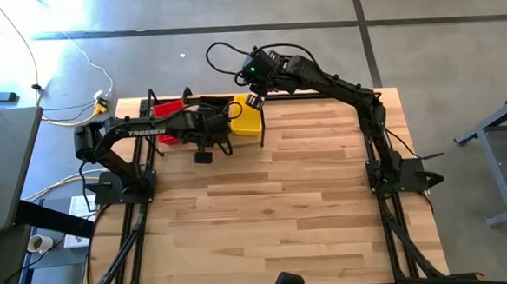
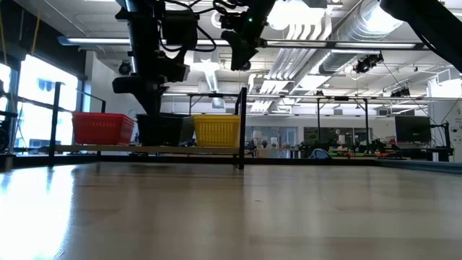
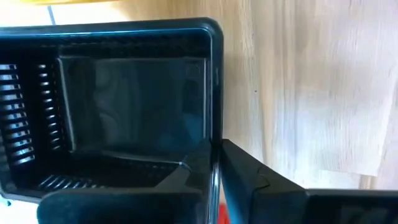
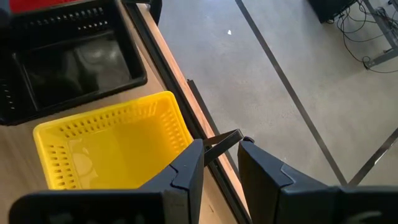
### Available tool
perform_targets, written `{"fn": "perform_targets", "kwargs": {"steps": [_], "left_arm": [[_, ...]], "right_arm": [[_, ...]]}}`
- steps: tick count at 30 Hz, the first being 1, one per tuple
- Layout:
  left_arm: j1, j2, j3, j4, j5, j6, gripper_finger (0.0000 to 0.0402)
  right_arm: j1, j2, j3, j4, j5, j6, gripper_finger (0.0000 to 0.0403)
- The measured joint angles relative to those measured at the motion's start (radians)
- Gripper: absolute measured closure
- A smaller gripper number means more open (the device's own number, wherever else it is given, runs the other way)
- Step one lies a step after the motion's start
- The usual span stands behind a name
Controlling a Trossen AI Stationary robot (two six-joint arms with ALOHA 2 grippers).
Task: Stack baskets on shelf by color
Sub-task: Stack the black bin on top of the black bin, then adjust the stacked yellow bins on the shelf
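On the shelf at the table's far left, a red basket, a black basket and a yellow basket stand in a row on the pale plank. My left gripper slants down over the black basket and is shut on it. My right gripper hangs open, high above the yellow basket and the shelf's right post, with nothing between its fingers. In the high view the left gripper covers most of the black basket. My left gripper pinches the rim of one side wall of the black basket, one finger inside the basket and the other outside. The fingers come steeply from above. The basket stays upright with its bottom on the shelf plank.
The shelf's black tubing and upright posts frame the baskets. The wide wooden tabletop stretches toward the near edge. Beyond the far edge lies the grey floor.
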Motion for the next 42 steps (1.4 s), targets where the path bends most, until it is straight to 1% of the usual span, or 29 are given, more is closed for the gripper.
{"fn": "perform_targets", "kwargs": {"steps": [4,6,13,18,23,29,37,42], "left_arm": [[0.0,0.0,0.0,-0.018,0.012,-0.037,0.037],[0.0,0.0,0.0,-0.033,0.012,-0.063,0.0369],[0.0,0.0,0.0,-0.04,0.018,-0.086,0.0378],[-0.001,0.0,0.0,-0.04,0.02,-0.105,0.0372],[-0.001,0.0,0.0,-0.04,0.05,-0.107,0.0363],[-0.001,0.0,0.0,-0.04,0.087,-0.109,0.0337],[-0.001,0.0,0.0,-0.054,0.087,-0.122,0.0289],[-0.001,0.0,0.0,-0.067,0.086,-0.13,0.0272]], "right_arm": [[0.0,0.0,0.0,0.0,0.0,-0.001,0.0316],[0.0,0.0,0.0,0.0,0.0,-0.002,0.0316],[0.0,0.0,0.0,0.006,0.0,-0.002,0.0316],[0.0,0.0,0.0,0.006,0.0,-0.002,0.0316],[0.0,0.0,0.0,0.006,0.0,-0.002,0.0316],[0.0,0.0,0.0,0.006,0.0,0.001,0.0316],[0.0,0.0,0.0,0.006,0.0,0.001,0.0316],[0.0,0.0,0.0,0.006,0.0,0.0,0.0316]]}}
